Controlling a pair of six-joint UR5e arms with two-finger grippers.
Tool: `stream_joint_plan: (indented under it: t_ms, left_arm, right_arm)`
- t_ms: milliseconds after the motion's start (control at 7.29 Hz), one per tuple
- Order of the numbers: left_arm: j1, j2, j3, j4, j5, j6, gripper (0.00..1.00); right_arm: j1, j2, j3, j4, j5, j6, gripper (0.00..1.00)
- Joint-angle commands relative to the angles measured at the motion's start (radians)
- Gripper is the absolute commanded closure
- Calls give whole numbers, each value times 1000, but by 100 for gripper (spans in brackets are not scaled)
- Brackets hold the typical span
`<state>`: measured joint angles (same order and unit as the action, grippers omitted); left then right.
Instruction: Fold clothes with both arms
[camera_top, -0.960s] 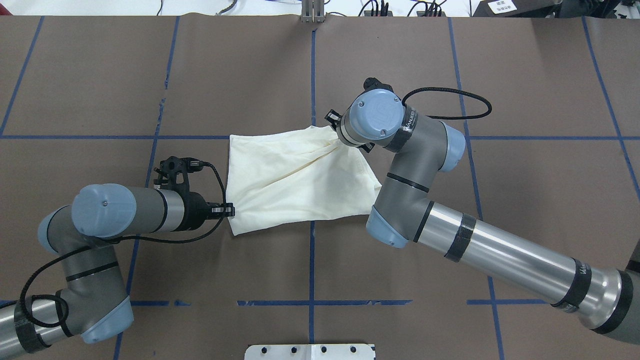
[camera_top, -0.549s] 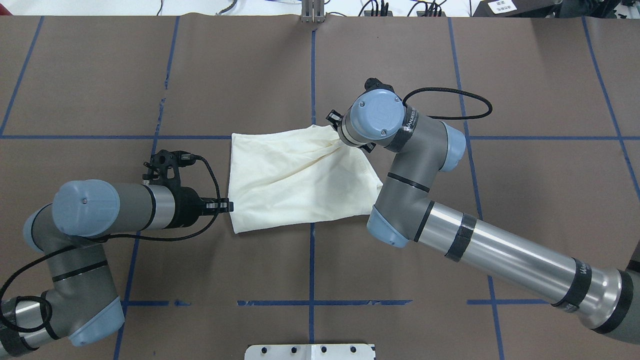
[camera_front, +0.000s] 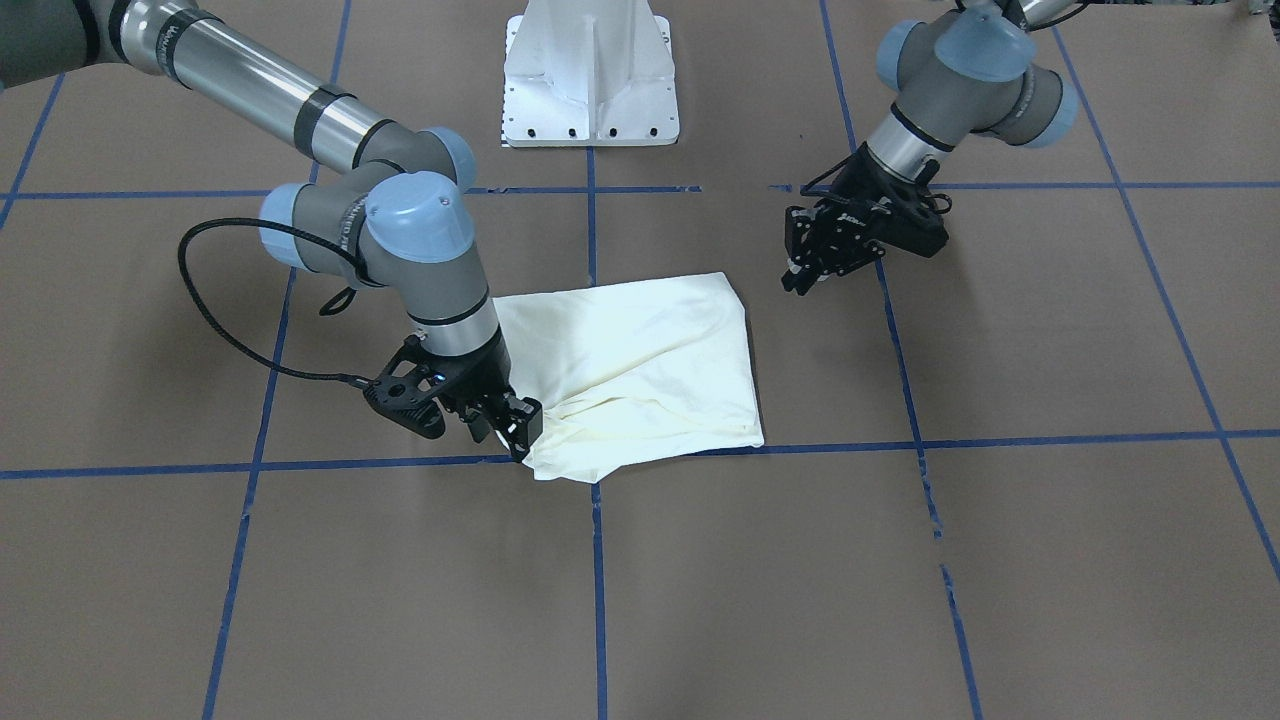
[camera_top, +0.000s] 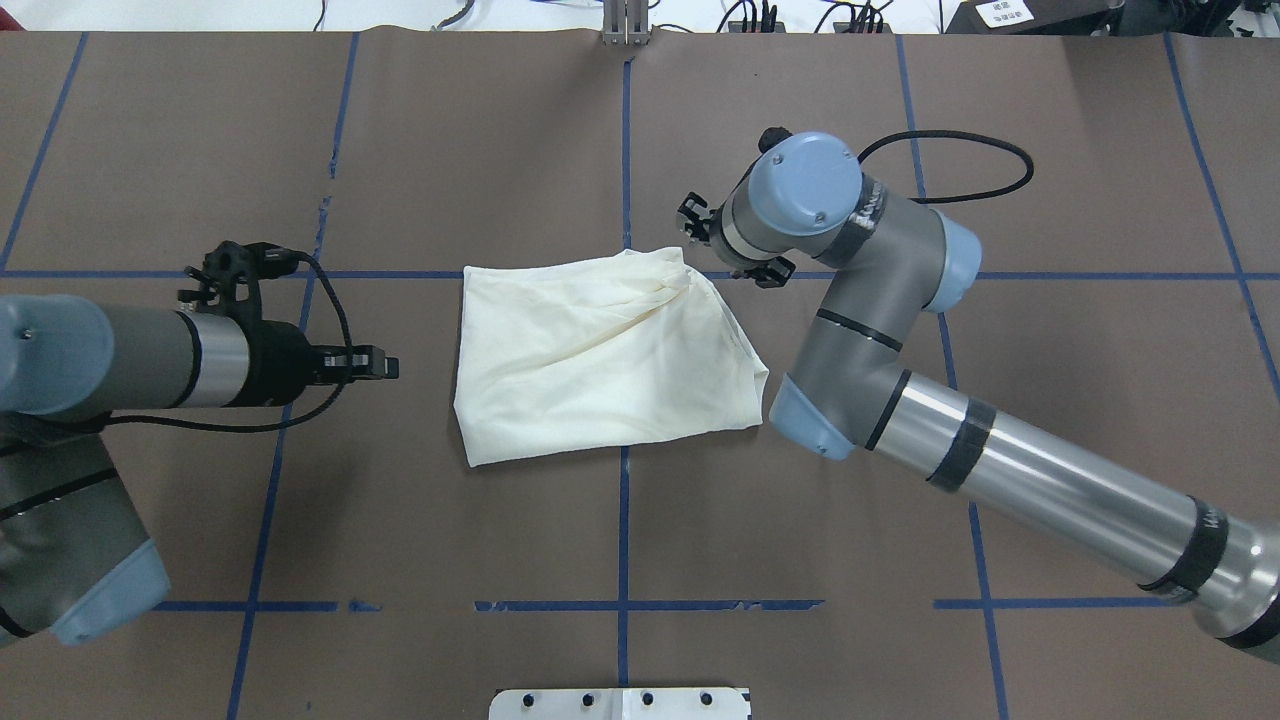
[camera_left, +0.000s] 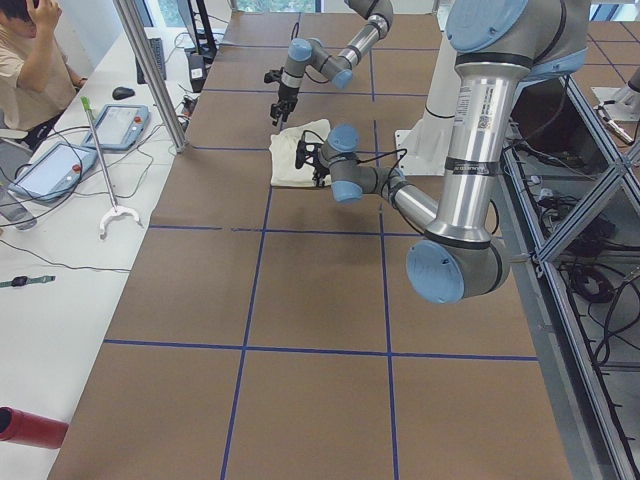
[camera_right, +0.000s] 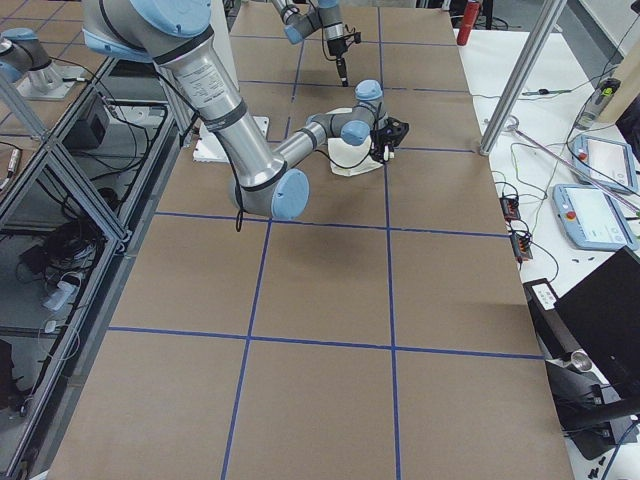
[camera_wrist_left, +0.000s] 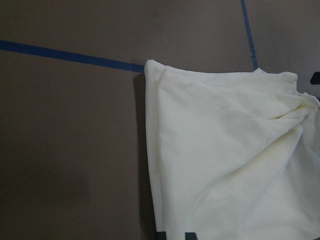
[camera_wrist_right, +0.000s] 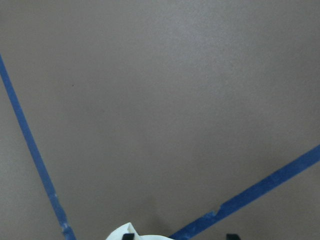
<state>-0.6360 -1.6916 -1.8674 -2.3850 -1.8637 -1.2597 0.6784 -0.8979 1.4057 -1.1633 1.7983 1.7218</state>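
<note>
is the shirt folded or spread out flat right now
Folded: the shirt lies as a compact, rough rectangle on the table, no sleeves or neck showing, with creases bunched at one corner.

White lettering on a black band (camera_top: 1207, 540) of the right arm (camera_top: 1050, 480), lower right of the overhead view, is too small to read. So is the white label (camera_top: 1005, 12) at upper right.

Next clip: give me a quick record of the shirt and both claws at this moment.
shirt: cream, folded to a rough rectangle, lying on the table; far right corner bunched
print: not showing
left claw: off the shirt's left edge, apart from it; jaw gap unclear
right claw: open, at the bunched corner
</note>
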Motion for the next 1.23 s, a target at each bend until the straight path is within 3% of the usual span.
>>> stream_joint_plan:
  t_ms: [0, 274, 412, 549, 686, 960, 1098]
  left_arm:
    - [-124, 117, -41, 0, -90, 190, 64]
    - [-296, 217, -47, 1, -197, 453, 60]
    - [-392, 258, -47, 29, -233, 591, 51]
    - [-483, 276, -41, 109, -235, 807, 33]
    - [-602, 276, -35, 216, -230, 1039, 0]
    - [-790, 216, -33, 455, -238, 1338, 0]
    - [-842, 193, -39, 574, -299, 1364, 0]
  right_arm:
    - [108, -181, 186, -7, 145, -136, 0]
    - [258, -338, 345, -112, 266, -331, 0]
    - [321, -437, 439, -204, 277, -523, 0]
    - [384, -523, 505, -292, 279, -753, 0]
    - [470, -579, 507, -323, 288, -957, 0]
    - [620, -685, 504, -323, 431, -1189, 0]
    - [710, -746, 509, -325, 490, -1278, 0]
